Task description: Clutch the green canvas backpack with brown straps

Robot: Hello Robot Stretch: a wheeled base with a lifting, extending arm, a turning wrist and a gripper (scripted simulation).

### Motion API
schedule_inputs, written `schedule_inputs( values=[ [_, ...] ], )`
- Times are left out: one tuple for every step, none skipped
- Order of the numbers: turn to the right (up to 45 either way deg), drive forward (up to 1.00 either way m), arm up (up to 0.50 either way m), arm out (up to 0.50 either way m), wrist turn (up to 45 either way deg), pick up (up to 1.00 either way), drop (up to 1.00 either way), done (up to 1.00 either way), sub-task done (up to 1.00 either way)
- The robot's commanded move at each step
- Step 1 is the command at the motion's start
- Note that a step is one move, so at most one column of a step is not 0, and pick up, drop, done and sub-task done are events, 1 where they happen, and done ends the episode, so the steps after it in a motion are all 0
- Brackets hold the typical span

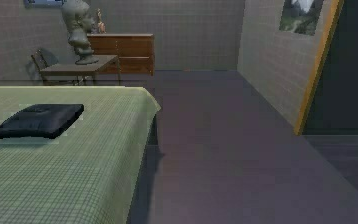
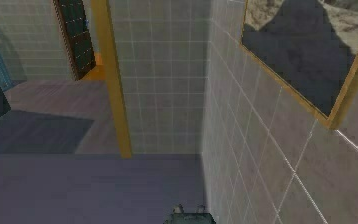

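A bedroom with grey tiled walls (image 1: 197,30) and a dull purple floor (image 1: 227,140); a bed (image 1: 87,170) under a green checked cover takes up the forward view's lower left, set against that side so the floor stays free for walking; on the cover, toward the bed's left edge, lies a flat dark thing (image 1: 37,121), slumped as if laid down rather than stood up; it is bag-like, yet its colour reads as dark and not green, so I would not call it the backpack, and where the backpack is I cannot tell; beyond the bed a grey bust (image 1: 79,38) stands upright near the middle of a small tabletop (image 1: 99,68), likely for show, with a chair (image 1: 40,64) just beside the tabletop's left edge and a wooden dresser (image 1: 127,52) behind against the far wall; an orange door frame (image 1: 318,70) borders a dark doorway on the right, and a framed picture (image 2: 305,52) hangs on the tiled side wall; at the arm side view's bottom edge sits a small dark lump (image 2: 190,214), likely the arm's end kept close for driving; the fingers cannot be made out, so whether they are apart, together or on anything I cannot tell.
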Motion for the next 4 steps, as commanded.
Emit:
schedule_inputs(
  values=[
    [0.0, 0.00, 0.16, 0.00, 0.0, 0.00, 0.00, 0.00, 0.00],
    [0.0, 0.00, 0.00, 0.18, 0.0, 0.00, 0.00, 0.00, 0.00],
    [0.0, 0.00, 0.00, 0.00, 45.0, 0.00, 0.00, 0.00, 0.00],
    [0.0, 0.00, 0.00, 0.00, 45.0, 0.00, 0.00, 0.00, 0.00]
  ],
)
